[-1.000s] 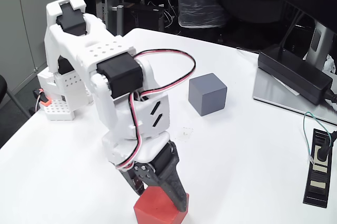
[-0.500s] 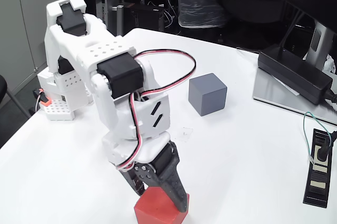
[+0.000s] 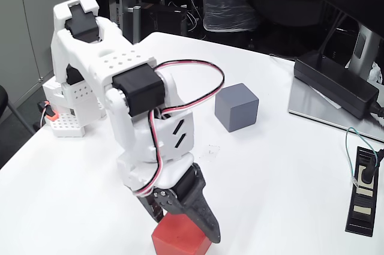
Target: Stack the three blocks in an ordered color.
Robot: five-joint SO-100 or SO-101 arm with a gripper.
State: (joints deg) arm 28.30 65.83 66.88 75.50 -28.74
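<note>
Straddling a frame-cropped red block, gripper.

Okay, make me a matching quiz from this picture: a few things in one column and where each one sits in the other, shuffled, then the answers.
Things:
1. red block
2. grey block
3. black box
4. hand

Places:
A. right edge, on a grey tray
B. bottom edge of the table
C. mid-table, standing alone
D. down around the red block

Pairs: 1-B, 2-C, 3-A, 4-D
</note>
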